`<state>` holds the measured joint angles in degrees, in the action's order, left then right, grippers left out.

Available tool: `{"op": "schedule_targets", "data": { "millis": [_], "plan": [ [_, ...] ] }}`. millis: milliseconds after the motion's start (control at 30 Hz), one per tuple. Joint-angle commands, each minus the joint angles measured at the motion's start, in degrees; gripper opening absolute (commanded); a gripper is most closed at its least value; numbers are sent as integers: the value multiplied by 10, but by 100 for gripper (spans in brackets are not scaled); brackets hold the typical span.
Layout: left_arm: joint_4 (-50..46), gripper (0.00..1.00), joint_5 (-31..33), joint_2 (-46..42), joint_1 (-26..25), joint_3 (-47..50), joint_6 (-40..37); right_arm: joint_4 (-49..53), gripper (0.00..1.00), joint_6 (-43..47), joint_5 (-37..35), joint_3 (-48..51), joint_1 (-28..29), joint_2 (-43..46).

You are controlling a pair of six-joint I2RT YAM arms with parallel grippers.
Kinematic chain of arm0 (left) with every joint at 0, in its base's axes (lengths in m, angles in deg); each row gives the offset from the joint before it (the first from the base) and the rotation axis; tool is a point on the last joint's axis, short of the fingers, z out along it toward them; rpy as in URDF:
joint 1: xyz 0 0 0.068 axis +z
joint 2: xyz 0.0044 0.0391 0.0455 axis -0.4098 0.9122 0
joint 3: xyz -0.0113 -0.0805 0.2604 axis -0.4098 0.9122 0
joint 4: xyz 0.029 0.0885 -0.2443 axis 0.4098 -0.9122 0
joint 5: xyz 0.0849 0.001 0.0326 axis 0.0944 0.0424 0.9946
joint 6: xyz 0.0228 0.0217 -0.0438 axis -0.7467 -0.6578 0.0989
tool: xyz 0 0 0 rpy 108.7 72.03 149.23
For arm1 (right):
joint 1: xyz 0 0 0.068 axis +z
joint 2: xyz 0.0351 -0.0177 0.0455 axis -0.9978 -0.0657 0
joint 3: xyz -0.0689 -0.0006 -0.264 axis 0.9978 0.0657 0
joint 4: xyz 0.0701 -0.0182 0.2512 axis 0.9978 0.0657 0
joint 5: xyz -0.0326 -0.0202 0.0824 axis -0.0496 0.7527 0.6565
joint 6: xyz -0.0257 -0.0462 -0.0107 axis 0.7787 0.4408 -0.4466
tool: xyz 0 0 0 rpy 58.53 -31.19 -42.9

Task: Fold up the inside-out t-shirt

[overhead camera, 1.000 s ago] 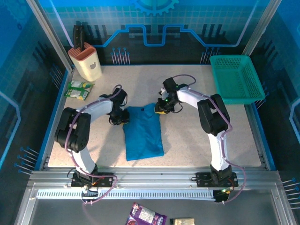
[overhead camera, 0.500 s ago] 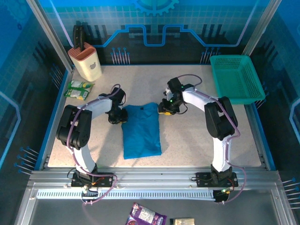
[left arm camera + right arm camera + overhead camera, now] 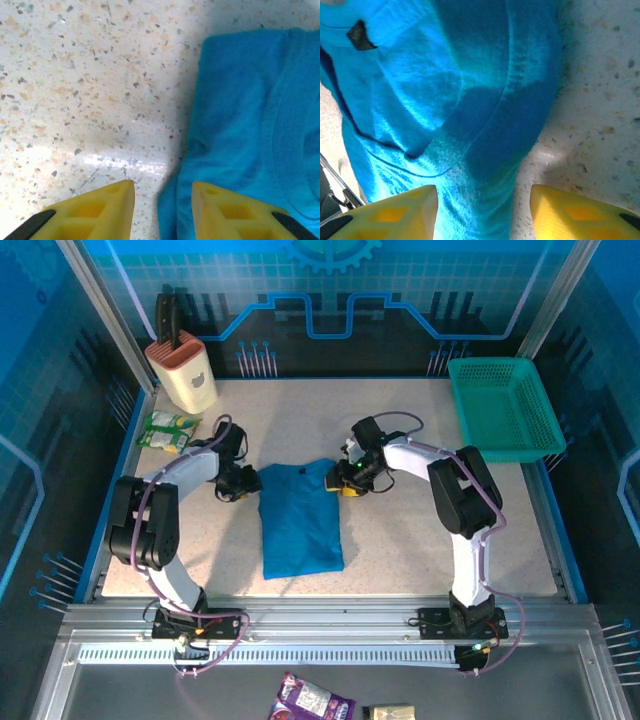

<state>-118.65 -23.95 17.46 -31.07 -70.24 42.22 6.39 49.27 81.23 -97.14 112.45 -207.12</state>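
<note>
At the middle of the table (image 3: 420,540), folded to a narrow oblong running twelve to six: the inside-out t-shirt (image 3: 300,525), with the green basket (image 3: 505,408) well off at two o'clock showing bare mesh and a beige holder (image 3: 185,375) at ten o'clock with dark handles in it. At the shirt's eleven-o'clock corner the left gripper (image 3: 163,186), fingers parted over the cloth edge, gripping nothing; at its one-o'clock corner the right gripper (image 3: 484,189), spread wider astride the hem, likewise no hold. Hard to make out: a small dark patch (image 3: 360,35) on the cloth.
</note>
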Motion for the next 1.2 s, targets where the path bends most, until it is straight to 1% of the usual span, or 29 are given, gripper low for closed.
{"op": "schedule_targets", "data": {
  "millis": [0,200,267,400,533,667,800,867,1033,1167],
  "plan": [
    [25,37,-76,20,6,12,-8,4,55,-5,7,-13,6,-18],
    [76,36,-143,49,5,37,11,14,56,-4,7,-13,7,-23],
    [93,36,-153,55,5,48,19,16,56,-4,5,-11,8,-22],
    [97,35,-147,67,3,55,18,25,56,-1,4,-15,11,-22],
    [112,34,-162,69,-2,63,19,25,56,-2,7,-15,14,-21],
    [128,29,-170,65,-8,68,26,26,56,-6,1,-16,18,-16],
    [131,30,-171,62,-16,64,27,34,56,-6,-10,-21,22,-13],
    [131,29,-169,62,-19,61,27,36,56,-6,-13,-21,22,-11],
    [126,22,-156,50,-19,61,30,40,55,-5,-19,-19,22,-5],
    [121,21,-144,36,-20,60,30,43,55,-4,-23,-15,20,0]
  ]
}}
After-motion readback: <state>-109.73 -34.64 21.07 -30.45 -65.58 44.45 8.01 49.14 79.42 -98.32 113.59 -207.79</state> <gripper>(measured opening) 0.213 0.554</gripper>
